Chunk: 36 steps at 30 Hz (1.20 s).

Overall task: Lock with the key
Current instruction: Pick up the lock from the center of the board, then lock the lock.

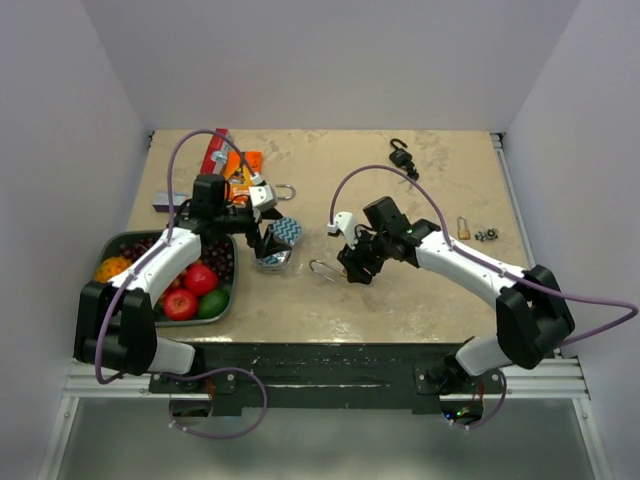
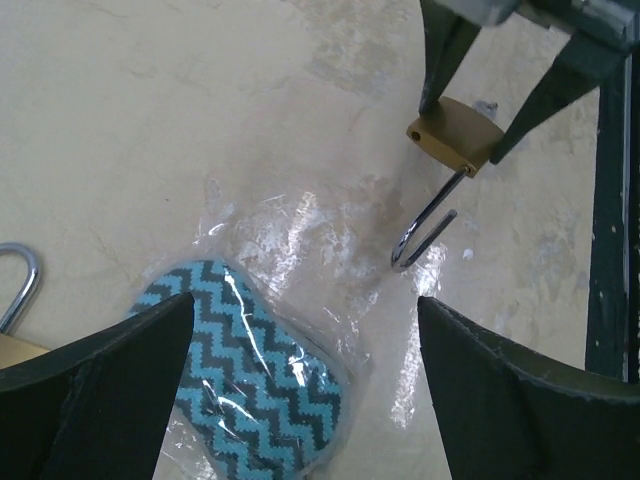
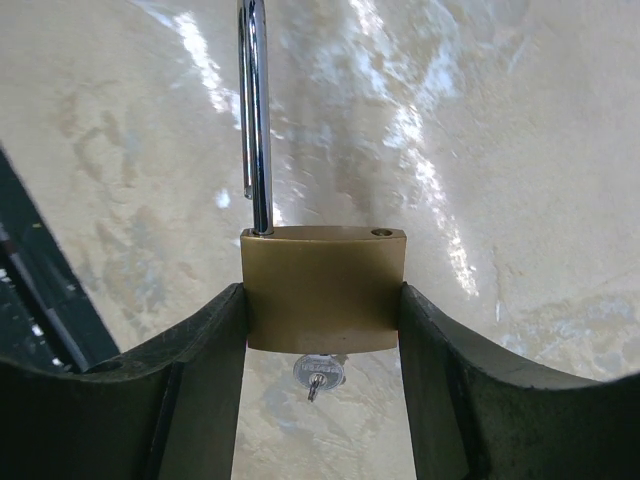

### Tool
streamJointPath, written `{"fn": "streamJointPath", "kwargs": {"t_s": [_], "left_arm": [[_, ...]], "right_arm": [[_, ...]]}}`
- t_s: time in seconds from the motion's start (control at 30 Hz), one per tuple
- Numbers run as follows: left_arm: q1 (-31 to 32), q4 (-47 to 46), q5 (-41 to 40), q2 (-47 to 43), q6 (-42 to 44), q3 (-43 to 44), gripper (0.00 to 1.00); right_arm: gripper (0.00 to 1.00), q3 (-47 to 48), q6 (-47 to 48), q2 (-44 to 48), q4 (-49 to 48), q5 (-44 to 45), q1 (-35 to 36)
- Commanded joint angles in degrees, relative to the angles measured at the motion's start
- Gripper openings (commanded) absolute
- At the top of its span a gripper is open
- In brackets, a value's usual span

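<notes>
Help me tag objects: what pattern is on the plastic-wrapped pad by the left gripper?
Turquoise-and-dark zigzag; the pad shows best in the left wrist view.

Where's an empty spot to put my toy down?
Bare table at the back, between the snack packets and black clip; also the front strip right of the fruit tray. Crowded on the left, around the zigzag pouch.

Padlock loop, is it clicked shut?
No, one end of the loop hangs free, outside the padlock.
</notes>
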<state>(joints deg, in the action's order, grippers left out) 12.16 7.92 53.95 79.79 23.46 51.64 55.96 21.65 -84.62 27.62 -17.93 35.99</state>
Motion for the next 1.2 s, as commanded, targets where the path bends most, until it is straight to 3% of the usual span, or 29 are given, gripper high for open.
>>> {"fn": "streamJointPath", "kwargs": {"t_s": [0.0, 0.23, 0.43, 0.57, 0.73, 1.0, 1.03, 1.1, 1.17], "left_arm": [[1.8, 4.4, 7.0, -1.0, 14.6, -0.8, 0.96], [9.0, 6.1, 6.1, 0.0, 23.2, -1.3, 0.93], [13.1, 2.1, 5.9, 2.4, 20.9, -0.8, 0.85], [14.4, 2.1, 6.2, 5.0, 20.0, 0.7, 0.7], [15.6, 2.4, 6.5, 6.0, 20.7, 1.1, 0.6], [16.5, 2.5, 6.9, 6.2, 21.3, 1.3, 0.24], [16.7, 3.1, 6.5, 6.2, 21.4, 1.3, 0.13], [16.7, 3.6, 6.4, 6.1, 21.5, 1.6, 0.03], [16.6, 4.9, 6.1, 5.6, 21.4, 2.1, 0.0]], "right_arm": [[0.0, 5.4, 5.2, 4.3, 2.8, -11.2, 0.1], [0.0, 8.3, 6.8, 4.4, 4.8, -14.1, 0.4], [0.0, 9.6, 8.1, 5.4, 5.8, -14.6, 0.9], [0.0, 10.2, 7.7, 5.5, 5.8, -14.6, 1.3], [0.0, 11.1, 7.2, 5.3, 5.8, -14.7, 1.2], [0.0, 11.7, 6.1, 4.5, 5.8, -15.2, 1.2], [0.0, 11.8, 6.1, 4.5, 5.9, -15.3, 1.2], [0.0, 12.0, 5.5, 4.4, 6.0, -16.2, 1.2], [0.04, 12.2, 4.1, 4.1, 6.0, -16.1, 1.2]]}}
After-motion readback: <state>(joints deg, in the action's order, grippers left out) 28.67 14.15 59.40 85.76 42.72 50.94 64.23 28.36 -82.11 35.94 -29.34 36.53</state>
